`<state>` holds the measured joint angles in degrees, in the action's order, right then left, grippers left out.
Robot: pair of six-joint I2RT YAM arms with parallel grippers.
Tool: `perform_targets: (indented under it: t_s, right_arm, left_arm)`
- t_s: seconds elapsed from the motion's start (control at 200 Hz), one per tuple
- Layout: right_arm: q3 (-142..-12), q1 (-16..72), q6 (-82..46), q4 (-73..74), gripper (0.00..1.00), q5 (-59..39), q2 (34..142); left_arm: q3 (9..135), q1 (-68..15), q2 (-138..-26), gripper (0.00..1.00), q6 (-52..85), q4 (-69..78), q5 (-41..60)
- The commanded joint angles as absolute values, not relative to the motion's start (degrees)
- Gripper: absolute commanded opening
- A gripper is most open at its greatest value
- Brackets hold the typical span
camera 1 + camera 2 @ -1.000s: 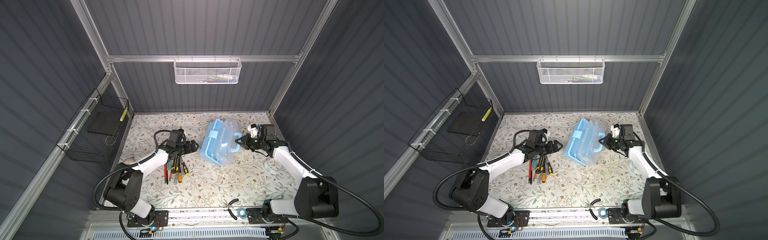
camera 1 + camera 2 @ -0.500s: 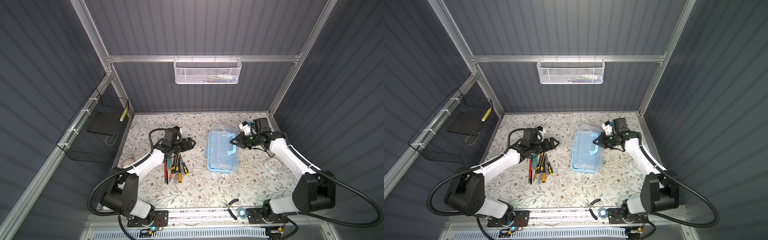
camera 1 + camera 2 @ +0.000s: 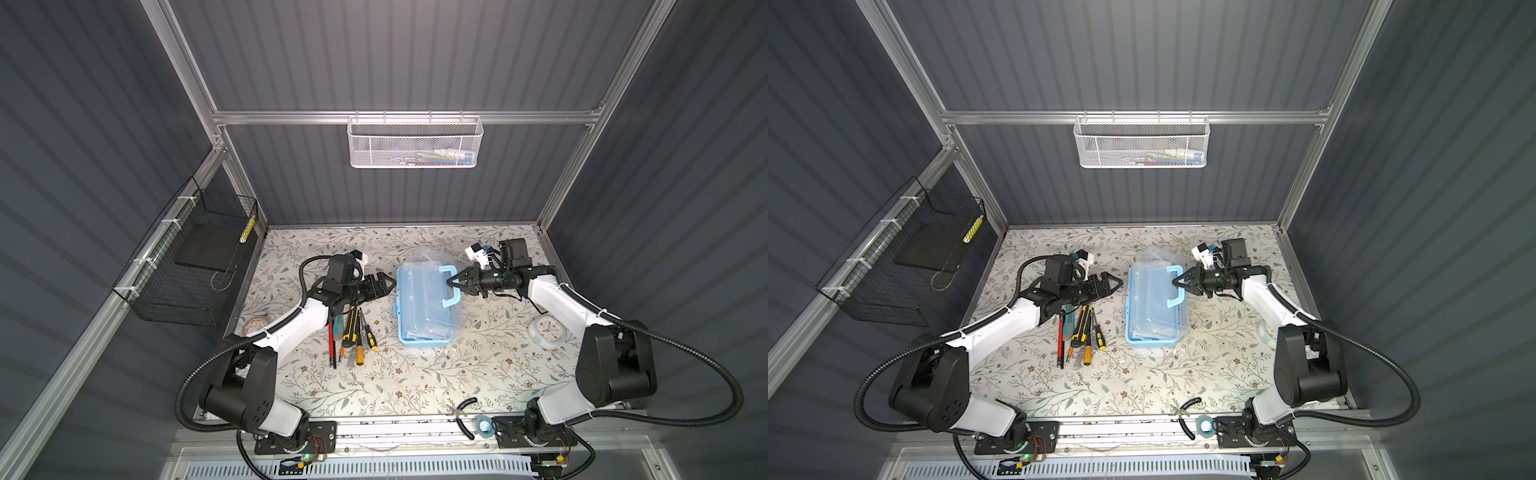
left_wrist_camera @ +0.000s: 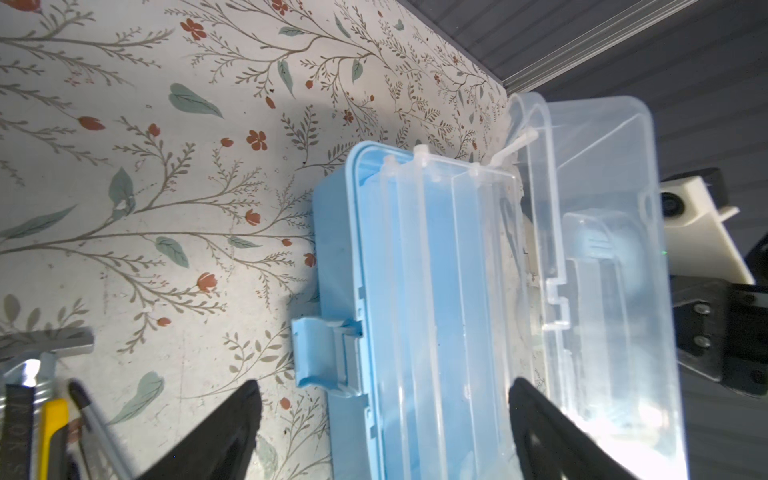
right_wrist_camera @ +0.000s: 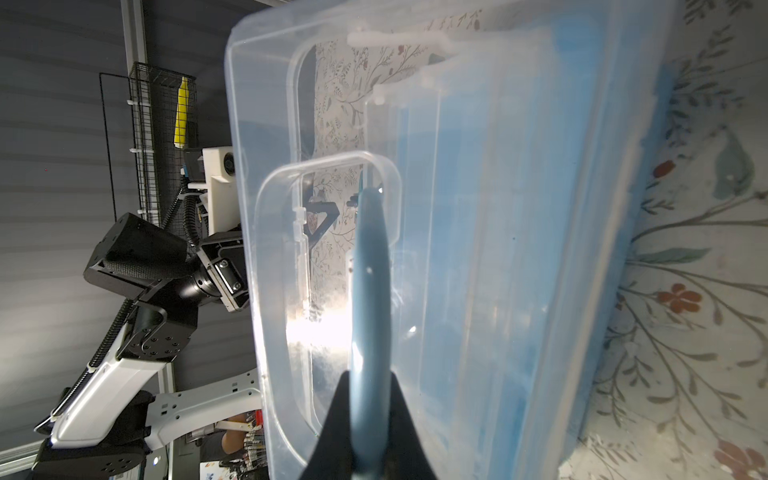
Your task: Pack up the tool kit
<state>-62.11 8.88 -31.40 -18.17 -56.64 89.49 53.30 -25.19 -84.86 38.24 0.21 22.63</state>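
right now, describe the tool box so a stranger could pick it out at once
On the floral table, look at the middle, just right of the row of loose hand tools. The tool box is a light-blue rectangular case with a clear lid. Only it has a blue arched handle, pinched in the jaws of the right gripper.
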Motion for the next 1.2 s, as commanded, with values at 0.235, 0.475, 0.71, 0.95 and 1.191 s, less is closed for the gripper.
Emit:
perform_targets:
  t_s: [0.235, 0.475, 0.71, 0.95, 1.191]
  right_arm:
    - [-61.99, 8.79, -31.58, -13.20, 0.00, -62.44, 90.53]
    - [-61.26, 8.84, -30.97, -13.45, 0.00, -61.40, 90.57]
    - [-60.91, 8.96, -30.32, -13.81, 0.00, -60.79, 89.91]
    - [-61.64, 9.13, -29.36, -15.33, 0.03, -58.21, 91.22]
    - [-65.14, 8.97, -27.92, -21.95, 0.64, -47.21, 87.94]
  left_arm:
    - [56.64, -25.44, -86.37, 0.95, 45.12, 12.02, 30.85]
    - [59.76, -27.54, -90.16, 0.95, 45.01, 14.10, 31.48]
    - [64.26, -29.23, -96.57, 0.94, 45.49, 16.13, 34.76]
    - [69.62, -30.23, -101.97, 0.93, 45.58, 17.30, 37.77]
    - [75.88, -30.22, -105.30, 0.93, 45.47, 14.65, 39.64]
